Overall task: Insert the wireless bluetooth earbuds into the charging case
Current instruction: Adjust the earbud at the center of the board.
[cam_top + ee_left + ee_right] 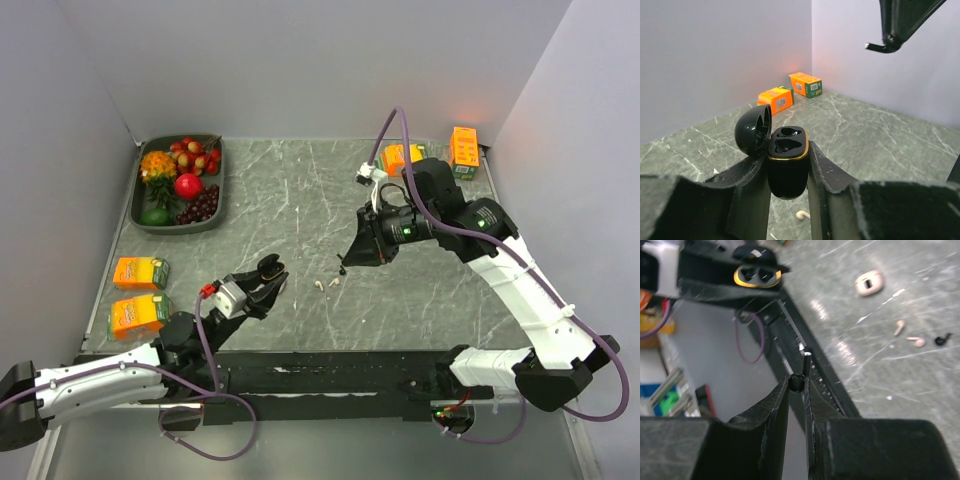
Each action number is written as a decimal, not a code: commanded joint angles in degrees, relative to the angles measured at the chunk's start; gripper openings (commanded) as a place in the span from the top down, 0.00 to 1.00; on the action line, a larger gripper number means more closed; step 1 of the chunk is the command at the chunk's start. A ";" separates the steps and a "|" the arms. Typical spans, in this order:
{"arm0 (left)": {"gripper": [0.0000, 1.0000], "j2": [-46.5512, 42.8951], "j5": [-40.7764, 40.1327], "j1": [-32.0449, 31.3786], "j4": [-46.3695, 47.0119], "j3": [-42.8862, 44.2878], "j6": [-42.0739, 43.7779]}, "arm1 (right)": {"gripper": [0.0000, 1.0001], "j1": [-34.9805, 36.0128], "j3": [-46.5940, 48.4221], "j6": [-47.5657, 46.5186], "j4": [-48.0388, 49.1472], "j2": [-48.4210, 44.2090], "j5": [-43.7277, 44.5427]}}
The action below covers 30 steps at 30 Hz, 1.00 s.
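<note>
My left gripper (pixel 270 275) is shut on a black charging case (pixel 786 167) with a gold rim, held above the table. Its lid (pixel 754 131) is open and both sockets look empty. The case also shows in the right wrist view (pixel 757 274). My right gripper (pixel 799 385) is shut on a black earbud (pixel 796 382), stem sticking out past the tips. It hangs in the air right of the case, and the bud shows there in the left wrist view (pixel 879 47). Two white earbuds (pixel 326 283) lie on the table between the arms. Another black earbud (pixel 940 339) lies beside them.
A pale pink-white case (pixel 870 282) sits closed on the table left of the loose buds. A tray of fruit (pixel 141 212) stands at the back left. Two orange boxes (pixel 140 272) lie at the left edge, two more (pixel 463 148) at the back right.
</note>
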 commanded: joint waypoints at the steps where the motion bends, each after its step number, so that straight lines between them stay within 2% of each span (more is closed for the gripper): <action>1: 0.99 0.42 2.63 0.24 -1.08 1.66 1.02 | 1.00 0.53 0.55 -3.24 -4.68 -0.57 -9.68; 5: 0.99 0.60 5.97 0.15 -4.94 2.80 -0.38 | 1.00 1.32 0.46 -4.30 -8.55 -1.00 -8.20; 10: 0.99 0.77 10.28 0.15 -10.92 5.53 -0.04 | 1.00 6.06 1.51 -5.80 -16.29 -0.13 1.46; 15: 0.99 1.12 13.62 0.24 -13.65 7.28 0.93 | 1.00 6.86 0.28 -5.18 -16.46 -1.18 -0.98; 24: 0.99 2.97 25.22 -0.20 -24.18 11.42 1.81 | 1.00 13.70 1.25 -6.06 -19.81 1.19 1.99; 30: 0.99 2.45 26.37 -0.38 -28.60 13.35 4.97 | 1.00 14.85 -0.68 -6.59 -18.58 2.51 1.03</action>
